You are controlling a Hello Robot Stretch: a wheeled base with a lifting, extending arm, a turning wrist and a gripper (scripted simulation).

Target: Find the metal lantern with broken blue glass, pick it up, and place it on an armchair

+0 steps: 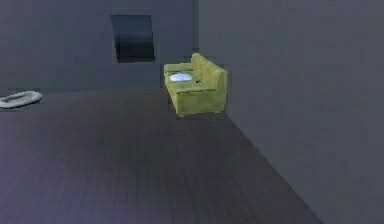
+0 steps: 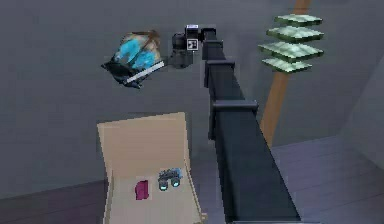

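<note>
We're holding lantern [image 2: 135, 57] aloft at gripper [image 2: 167, 58]; cannot tell finger stance. Next needing drive to green sofa [image 1: 197, 88], arm over seat.

The dark square arm [image 2: 240, 130] rises from the bottom edge to the gripper [image 2: 168, 58], beside two white marked squares [image 2: 193, 33]. At the gripper's far end hangs the lantern [image 2: 136, 55] - dark metal frame, blue glass, tilted - held clear of every surface against the grey wall. Below it stands a tan chair with an upright back bearing a small magenta object [image 2: 142, 190] and a small dark-and-pale object [image 2: 168, 179] just beside it. At the right, green tiered leaves [image 2: 290, 42] top a thin brown stem [image 2: 274, 105].
</note>
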